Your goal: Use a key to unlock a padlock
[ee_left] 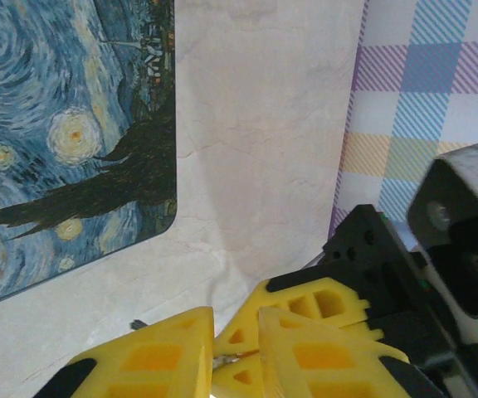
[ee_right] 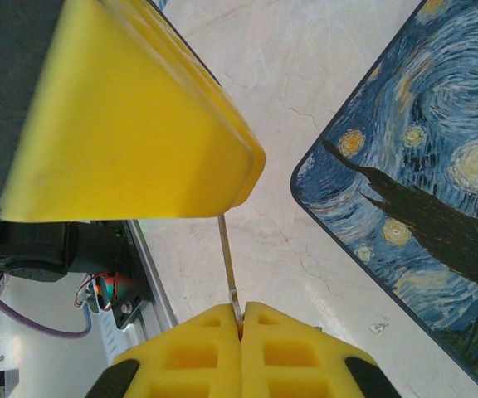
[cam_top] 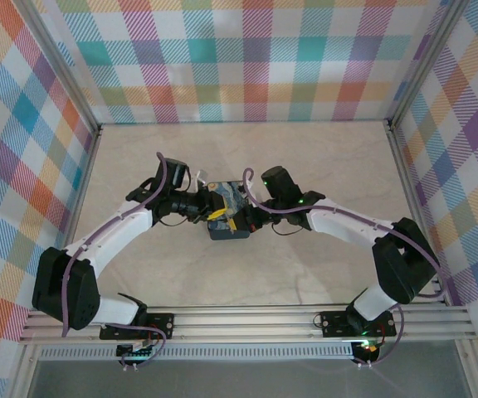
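Key: a thin grey-tan strip (ee_right: 226, 265) is seen edge-on. Its near end is pinched by the right tool (ee_right: 241, 325), and its far end passes behind a finger (ee_right: 139, 124) of the left tool (ee_left: 236, 332).
Padlock: its body is hidden by the yellow fingers. It is judged to sit at the left tool, where the key's far end points.
Right tool: clenched on the key, with the fingertips pressed together and no gap between them.
Left tool: the fingers are drawn close, but whether anything is clamped between them cannot be told.
Box: a blue swirl-patterned box (ee_left: 56, 124) lies flat on the worktop (ee_left: 256, 124), beneath the two meeting tools.
Risk, slip: only the very end of the key is gripped, so a sideways push at the keyhole is likely to rotate it in the fingertips or pull it free.
Risk, misalignment: the keyhole is not seen, so a key held slightly tilted could be jammed against the padlock's face instead of entering.
Risk, bending: the strip is thin and is judged to flex if it is driven forward while blocked.
Risk, collision: the two tools are nearly touching, so a turning move could knock one finger against the other and loosen either hold.
Risk, drop: a freed piece would fall to the box or worktop and be hard to pick up again.
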Motion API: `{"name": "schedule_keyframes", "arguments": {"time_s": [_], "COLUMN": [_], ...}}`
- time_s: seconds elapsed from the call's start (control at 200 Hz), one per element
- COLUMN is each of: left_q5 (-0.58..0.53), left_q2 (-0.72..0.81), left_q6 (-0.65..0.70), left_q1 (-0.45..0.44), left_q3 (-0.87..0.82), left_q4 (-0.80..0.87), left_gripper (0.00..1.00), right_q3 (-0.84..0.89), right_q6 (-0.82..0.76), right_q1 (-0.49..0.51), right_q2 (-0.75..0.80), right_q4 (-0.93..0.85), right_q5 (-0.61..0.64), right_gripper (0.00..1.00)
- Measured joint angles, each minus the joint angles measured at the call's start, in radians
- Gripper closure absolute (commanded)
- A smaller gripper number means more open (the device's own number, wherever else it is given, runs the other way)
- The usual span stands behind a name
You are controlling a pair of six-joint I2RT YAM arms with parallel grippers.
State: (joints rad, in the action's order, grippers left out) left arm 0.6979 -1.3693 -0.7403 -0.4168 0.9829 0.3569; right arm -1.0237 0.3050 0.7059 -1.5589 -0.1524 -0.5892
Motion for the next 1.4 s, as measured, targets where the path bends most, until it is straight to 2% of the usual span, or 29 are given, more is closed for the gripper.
{"name": "schedule_keyframes", "arguments": {"time_s": [0.52, 0.73, 0.97, 1.185, 1.28, 1.4], "left_q5": [-0.002, -0.003, -0.011, -0.019, -0.019, -0.027], "left_q2": [-0.002, -0.001, 0.011, 0.015, 0.015, 0.015], "left_q6": [0.021, 0.027, 0.032, 0.04, 0.047, 0.048], "left_q1": [-0.001, -0.002, -0.002, -0.002, -0.002, -0.002], "left_q3": [0.0, 0.0, 0.0, 0.0, 0.0, 0.0], "left_q4": [0.008, 0.007, 0.007, 0.005, 0.003, 0.003], "left_gripper": [0.84, 0.89, 0.85, 0.99, 1.0, 1.0], "right_q3": [-0.005, -0.026, -0.03, -0.031, -0.031, -0.031], "right_q6": [0.023, 0.072, 0.111, 0.139, 0.152, 0.169], "right_q1": [0.0, -0.008, -0.019, -0.033, -0.037, -0.04], "right_q2": [-0.002, -0.036, -0.048, -0.05, -0.052, -0.062], "right_q4": [0.026, 0.071, 0.091, 0.106, 0.108, 0.122], "right_q5": [-0.038, -0.095, -0.133, -0.154, -0.164, -0.179], "right_gripper": [1.0, 1.0, 1.0, 1.0, 0.95, 0.78]}}
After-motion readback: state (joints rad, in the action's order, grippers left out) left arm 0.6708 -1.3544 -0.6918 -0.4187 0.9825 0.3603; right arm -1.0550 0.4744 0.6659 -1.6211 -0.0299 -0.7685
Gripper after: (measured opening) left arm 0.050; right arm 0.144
